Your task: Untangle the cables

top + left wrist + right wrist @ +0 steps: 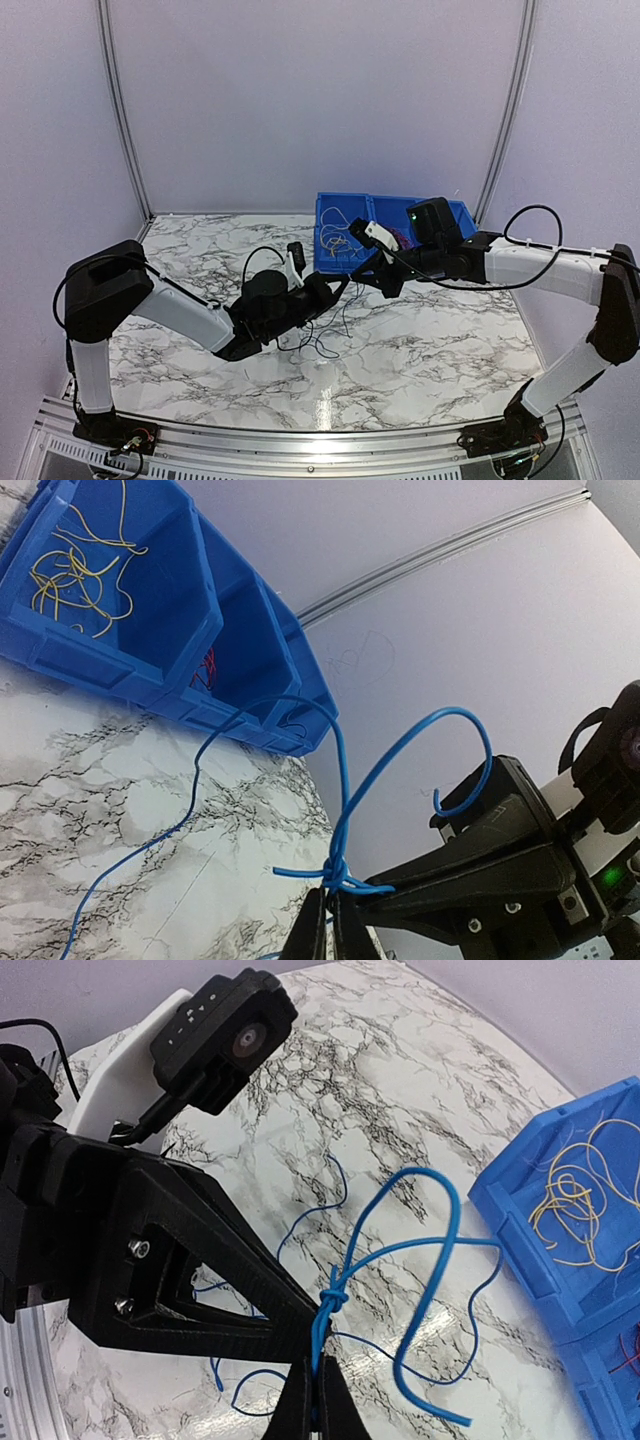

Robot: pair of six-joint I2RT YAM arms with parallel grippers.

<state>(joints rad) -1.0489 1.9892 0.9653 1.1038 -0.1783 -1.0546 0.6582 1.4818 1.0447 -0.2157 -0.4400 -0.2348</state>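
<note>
Left arm (190, 315) reached low and forward toward centre. Right arm (540, 270) came in from the right, elbow high. Left end effector (331, 905) and right end effector (311, 1375) were both closed, tips almost meeting.

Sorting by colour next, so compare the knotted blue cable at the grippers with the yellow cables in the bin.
The blue cable is pinched in the air by the left gripper and right gripper; the yellow cables lie in a bin. The blue cable has a tight knot; the yellow cables curl loosely. Both are thin, flexible wires.
</note>
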